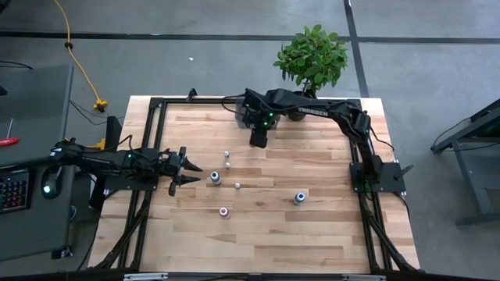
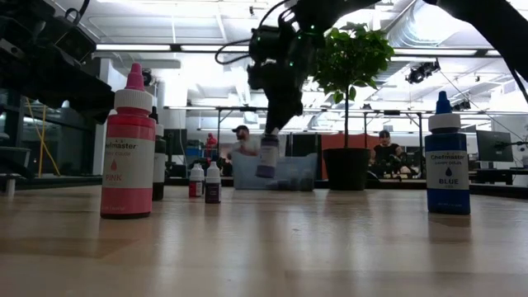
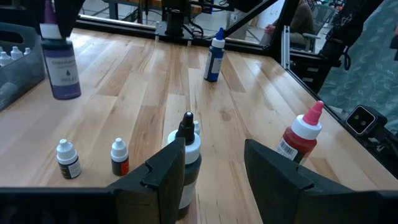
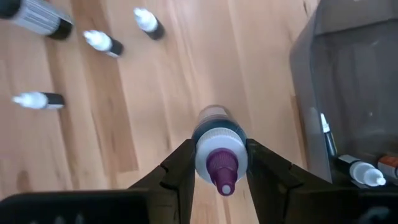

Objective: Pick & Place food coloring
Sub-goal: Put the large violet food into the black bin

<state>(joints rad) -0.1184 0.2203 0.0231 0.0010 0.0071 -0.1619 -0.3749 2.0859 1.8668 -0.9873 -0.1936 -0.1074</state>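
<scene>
Right gripper (image 4: pixel 217 163): clamped on a purple bottle (image 4: pixel 216 138) by its white collar, nozzle up, so the bottle hangs upright and clear of the table (image 1: pixel 312 234).
Where it is: in the air at the far side of the table, just beside the grey tray (image 4: pixel 348 81); I'd judge it's being carried there for the drop.
Tray: already holds a few small bottles, tips showing at its edge in the right wrist view.
Left gripper (image 3: pixel 214 165): fingers apart, holding nothing, low at the table's left edge and pointed at a black-tipped bottle (image 3: pixel 188 155), which looks like the next pick.
Still out: a pink bottle (image 2: pixel 127 148), a blue bottle (image 2: pixel 446 157), and 3 tiny ones (image 3: pixel 93 158) near the middle.
Risk: the grip sits high on the collar, so the body could swing on release.
</scene>
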